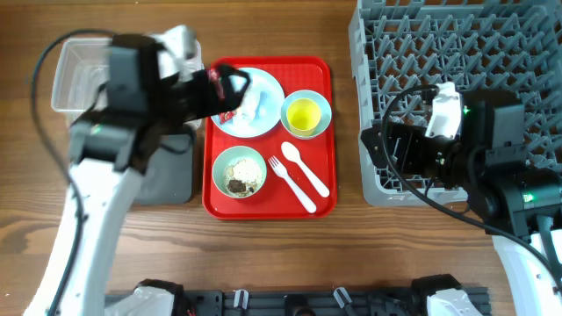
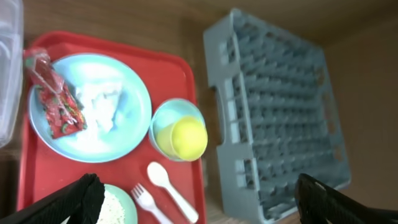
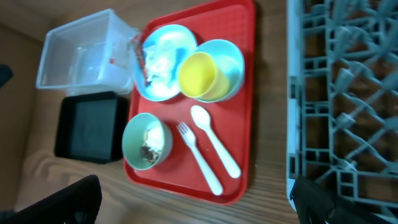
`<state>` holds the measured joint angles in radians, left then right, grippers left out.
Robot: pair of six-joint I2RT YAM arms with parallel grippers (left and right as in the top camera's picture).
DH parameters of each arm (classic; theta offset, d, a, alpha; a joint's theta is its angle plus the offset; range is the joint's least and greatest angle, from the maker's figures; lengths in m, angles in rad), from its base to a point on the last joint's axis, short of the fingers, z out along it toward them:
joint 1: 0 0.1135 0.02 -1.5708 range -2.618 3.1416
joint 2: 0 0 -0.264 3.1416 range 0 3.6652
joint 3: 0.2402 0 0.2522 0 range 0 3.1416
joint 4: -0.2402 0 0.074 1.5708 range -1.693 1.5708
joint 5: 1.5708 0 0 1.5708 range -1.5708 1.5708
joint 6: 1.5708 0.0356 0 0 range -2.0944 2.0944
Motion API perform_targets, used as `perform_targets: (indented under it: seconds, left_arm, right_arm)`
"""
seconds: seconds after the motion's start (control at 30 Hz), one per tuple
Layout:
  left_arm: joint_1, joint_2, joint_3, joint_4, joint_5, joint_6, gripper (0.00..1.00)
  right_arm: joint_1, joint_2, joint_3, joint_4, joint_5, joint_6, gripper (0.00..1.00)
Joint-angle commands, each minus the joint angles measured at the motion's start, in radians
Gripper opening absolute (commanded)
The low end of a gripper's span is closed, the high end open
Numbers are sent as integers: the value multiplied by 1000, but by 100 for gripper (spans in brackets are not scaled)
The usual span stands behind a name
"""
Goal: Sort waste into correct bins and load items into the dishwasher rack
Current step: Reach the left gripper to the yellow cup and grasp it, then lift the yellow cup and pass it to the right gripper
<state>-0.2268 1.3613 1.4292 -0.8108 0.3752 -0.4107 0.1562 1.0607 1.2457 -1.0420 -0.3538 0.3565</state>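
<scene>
A red snack wrapper (image 2: 56, 102) and a white tissue (image 2: 99, 102) lie on the pale blue plate (image 1: 263, 88). A yellow cup (image 1: 304, 114) stands in the pale blue bowl (image 1: 323, 105). The mint bowl (image 1: 239, 171) holds crumbly food scraps. A white fork (image 1: 292, 184) and spoon (image 1: 306, 168) lie beside it. My left gripper (image 1: 230, 86) hovers open and empty over the plate's left side. My right gripper (image 1: 376, 145) is open and empty over the left edge of the grey rack (image 1: 457, 53). The clear tub (image 1: 75, 75) and black tray (image 1: 171, 171) sit at the left.
All the dishes sit on a red serving tray (image 1: 320, 202) in the middle of the wooden table. My left arm covers part of the black tray and the tub's right side. The rack fills the back right.
</scene>
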Motion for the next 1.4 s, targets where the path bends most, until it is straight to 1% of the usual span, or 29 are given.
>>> perform_targets:
  seconds: [0.0,0.07,0.2,0.3,0.37,0.43,0.47,0.53,0.67,0.7,0.8,0.87,0.93,1.03,1.17,1.37]
  left_arm:
    - [-142,177,90,-35,-182,67,99]
    - [-200,268,102,8,-211,68,98]
    - [-259,406,102,78,-303,68,86]
    - [-277,485,102,104,-317,67,77]
    - [-280,534,102,121,-317,67,73]
    - [-281,572,102,132,-317,67,65]
    - [-282,589,102,136,-317,67,62]
    - [-282,615,102,143,-313,67,56]
    - [-282,632,101,142,-307,67,35]
    - [-282,631,101,145,-290,67,33]
    - [-282,631,101,147,-245,67,30]
    - [-284,632,97,141,-245,67,29]
    - [-286,632,93,137,-245,67,25]
    - [-286,631,93,130,-236,67,4]
    - [-278,616,97,123,-193,66,4]
    - [-214,516,127,122,-14,47,4]
  right_arm:
    - [-3,0,24,-13,50,18,100]
    - [-3,0,24,-23,50,39,100]
    - [-3,0,24,-26,50,40,100]
    - [-3,0,24,-26,46,50,100]
    - [-3,0,24,-26,47,64,100]
    - [-3,1,24,-25,47,65,100]
    - [-3,1,24,-25,47,65,100]
    - [-3,1,24,-26,47,66,100]
    - [-3,1,24,-25,47,66,100]
    - [-3,1,24,-25,47,66,100]
    - [-3,1,24,-25,47,65,100]
    - [-3,1,24,-25,47,65,100]
    - [-3,1,24,-25,47,65,100]
    - [-3,1,24,-24,47,65,100]
    - [-3,0,24,-25,47,65,100]
    - [-3,0,24,-19,47,64,100]
